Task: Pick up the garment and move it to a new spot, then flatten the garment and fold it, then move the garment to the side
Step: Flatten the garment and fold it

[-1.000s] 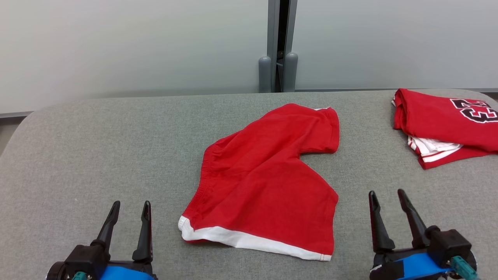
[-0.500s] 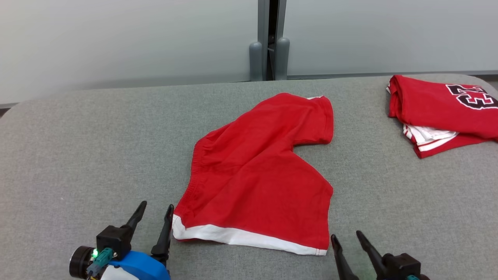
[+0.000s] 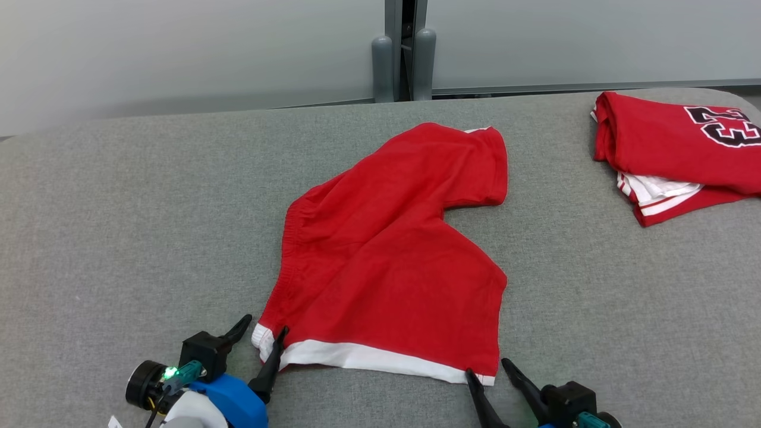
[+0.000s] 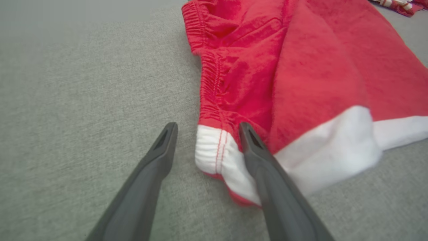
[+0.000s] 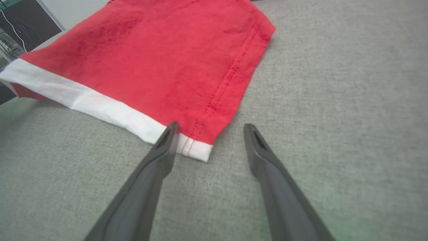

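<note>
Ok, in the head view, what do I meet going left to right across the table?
left gripper → red shorts → right gripper → folded red jersey. Both grippers are open, one at each near corner of the shorts.

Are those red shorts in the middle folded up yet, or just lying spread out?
Spread out, unfolded. The red shorts lie loose and crooked on the grey surface, elastic waistband and white hem both exposed.
</note>
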